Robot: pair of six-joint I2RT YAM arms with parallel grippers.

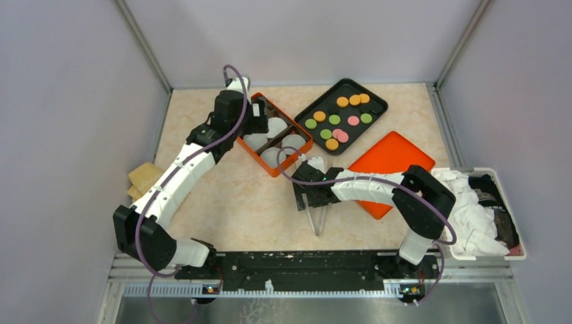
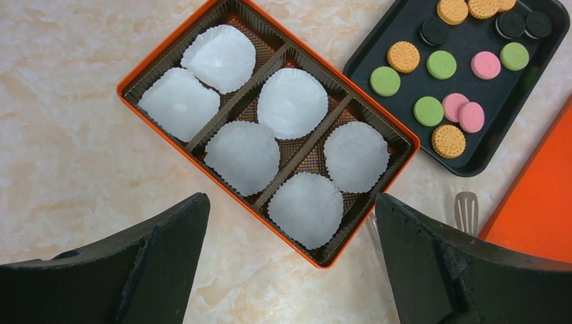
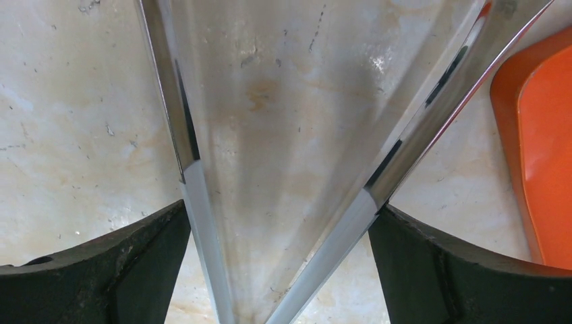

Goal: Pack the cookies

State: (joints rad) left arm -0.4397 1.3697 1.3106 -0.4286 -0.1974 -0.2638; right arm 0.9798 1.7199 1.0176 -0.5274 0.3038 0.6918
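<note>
We see cups [image 2: 291,102] filling the orange box [image 1: 256,160], cookies [image 2: 443,65] flat in the tray [image 2: 472,37] beside; left gripper [image 2: 290,202], right gripper [image 3: 276,209] gape.

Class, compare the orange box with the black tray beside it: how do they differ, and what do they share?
The orange box is split by dividers into compartments; the black tray is one open space. The box holds only six white paper cups; the tray holds the coloured cookies. Both are rectangular and lie flat on the table.
</note>
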